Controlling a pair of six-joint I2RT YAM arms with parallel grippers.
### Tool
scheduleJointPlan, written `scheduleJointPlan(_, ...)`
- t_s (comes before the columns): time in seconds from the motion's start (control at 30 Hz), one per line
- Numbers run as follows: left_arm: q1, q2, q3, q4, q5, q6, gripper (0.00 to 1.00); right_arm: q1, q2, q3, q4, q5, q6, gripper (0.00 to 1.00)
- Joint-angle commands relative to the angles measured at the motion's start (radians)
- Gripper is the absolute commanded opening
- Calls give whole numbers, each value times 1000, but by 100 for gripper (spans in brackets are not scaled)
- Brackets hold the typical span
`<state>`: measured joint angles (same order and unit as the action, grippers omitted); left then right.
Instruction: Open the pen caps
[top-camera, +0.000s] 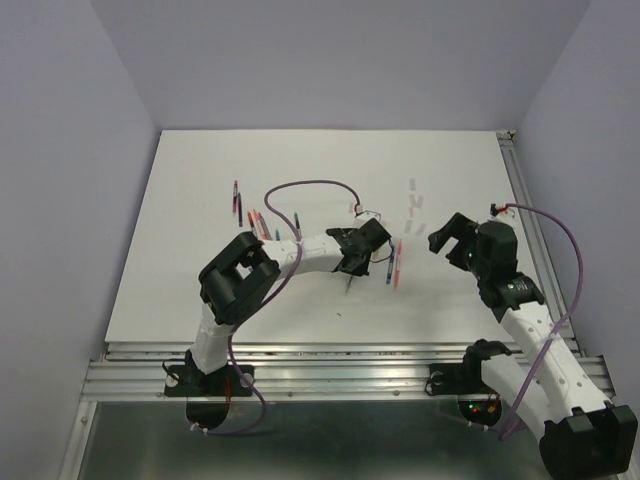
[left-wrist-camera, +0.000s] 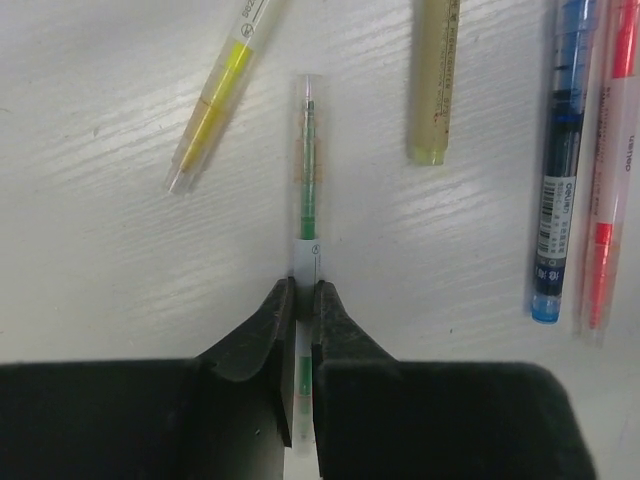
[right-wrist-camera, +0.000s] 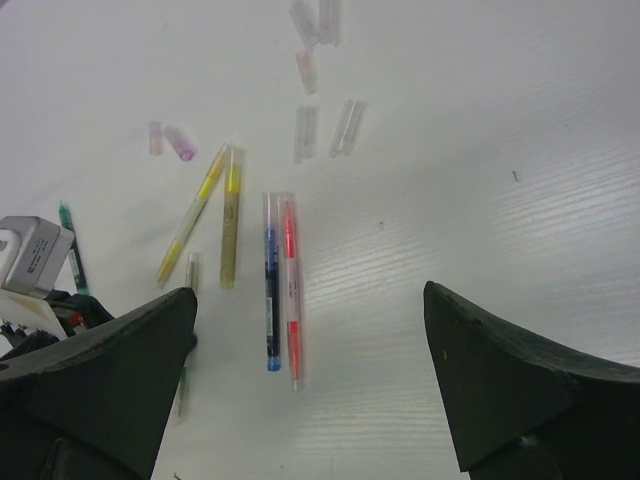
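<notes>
My left pincer is clamped on one green pen, clear cap on its far end. Right pincer gapes wide, holding nothing. On bench: two yellow pens, some blue pens, several red pens, seven loose caps

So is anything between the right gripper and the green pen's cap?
Nothing upright; the olive pen, blue pen and red pen lie flat on the table between the open right gripper and the green pen's cap.
</notes>
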<state>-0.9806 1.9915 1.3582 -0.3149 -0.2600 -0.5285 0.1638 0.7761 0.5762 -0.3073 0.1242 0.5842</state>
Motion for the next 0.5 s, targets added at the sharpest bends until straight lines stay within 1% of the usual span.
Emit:
scheduleJointPlan(0.0,-32,-104,-48,-72,-13,18,0,-6,-26,-1,33,-66,-29,100)
scheduleJointPlan(0.07,-49,-152,-96,-52,-12,12,0,-6,-31,-16,56,-153,-37,100)
scheduleJointPlan(0.13,-62,-241,-157,-1,5,-2,0,-6,-26,-27,112,-251,-60,100)
scheduleJointPlan(0.17,-64,-272,-178,20,19,-7,0,-7,-14,-35,134,-356,-60,100)
scheduleJointPlan(0.2,-64,-301,-200,43,36,-11,0,-7,-8,-42,155,-412,-41,100)
scheduleJointPlan(0.23,-66,-359,-223,97,71,-18,0,-7,0,-58,231,-476,-29,100)
scheduleJointPlan(0.27,-66,-387,-264,124,83,-24,0,-7,15,-73,279,-583,-11,100)
scheduleJointPlan(0.33,-67,-454,-325,199,125,-37,0,-4,29,-113,406,-659,52,100)
scheduleJointPlan(0.37,-69,-476,-347,224,134,-44,0,-6,34,-119,434,-708,75,100)
scheduleJointPlan(0.43,-70,-534,-408,291,165,-70,0,6,37,-131,487,-738,123,100)
scheduleJointPlan(0.47,-70,-552,-427,309,169,-76,0,14,34,-136,499,-723,141,100)
